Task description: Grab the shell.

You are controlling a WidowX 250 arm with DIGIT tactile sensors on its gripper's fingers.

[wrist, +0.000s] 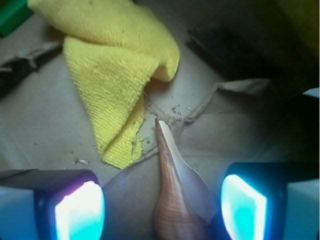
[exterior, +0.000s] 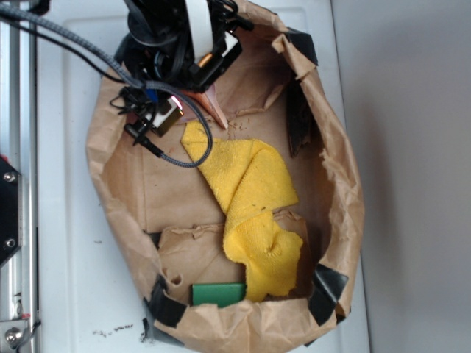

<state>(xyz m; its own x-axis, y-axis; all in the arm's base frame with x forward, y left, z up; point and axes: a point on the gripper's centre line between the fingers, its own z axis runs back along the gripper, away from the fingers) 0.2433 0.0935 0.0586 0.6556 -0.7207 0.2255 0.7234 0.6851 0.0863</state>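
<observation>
Evidently my tool [wrist: 162, 202] stands spread either side of the shell [wrist: 172, 195], light, rigid and glossy-slick, so I'd pinch its broader body, not the tapering tail.

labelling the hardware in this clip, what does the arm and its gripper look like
The arm is mostly black, with a white panel on its upper body. A braided grey-black cable runs in from the upper left and loops below the wrist. In the wrist view the gripper has two dark, square-edged fingers whose inner pads glow pale cyan-white. No lettering is readable.
</observation>
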